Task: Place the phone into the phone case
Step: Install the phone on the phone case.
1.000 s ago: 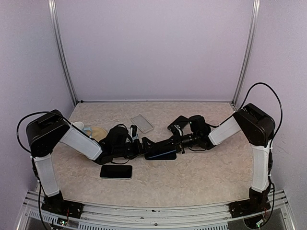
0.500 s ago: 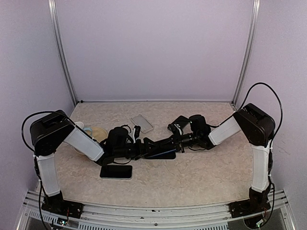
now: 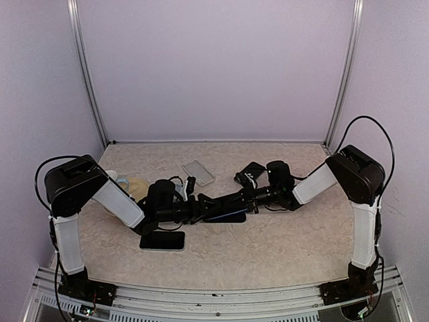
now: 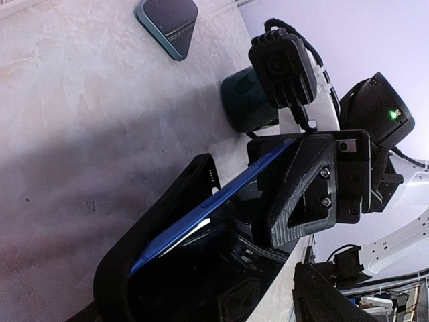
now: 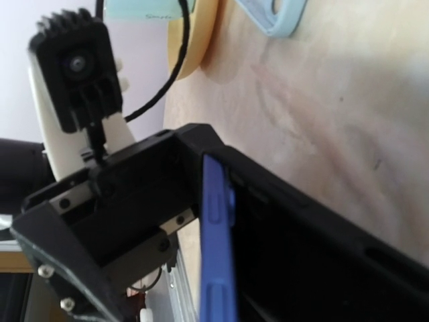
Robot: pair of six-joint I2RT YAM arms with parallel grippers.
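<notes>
Left tool [image 3: 198, 205]: reaching in at mid-bench, just beyond a dark handset [image 3: 161, 240] that is lying flat near the front edge. Its fingers are spread and closing on the phone case.
Right tool [image 3: 241, 203]: coming in from the opposite side, fingers pressed together and pinching the far end of the phone.
Phone [image 4: 201, 215]: blue-edged, being held off the bench [image 3: 268, 248] between the two tools, tilting with its lower end inside the case.
Phone case [image 4: 167, 201]: black, wrapping only part of the phone. One long edge is standing clear of the rim.
Progress: the insertion appears to be partly done, with one end going in. Pressing the rest down until the rim is gripping all round appears to be what is left.
Behind: a clear case [image 3: 198, 172] and a yellow disc [image 3: 139, 184] are sitting unused farther back.
</notes>
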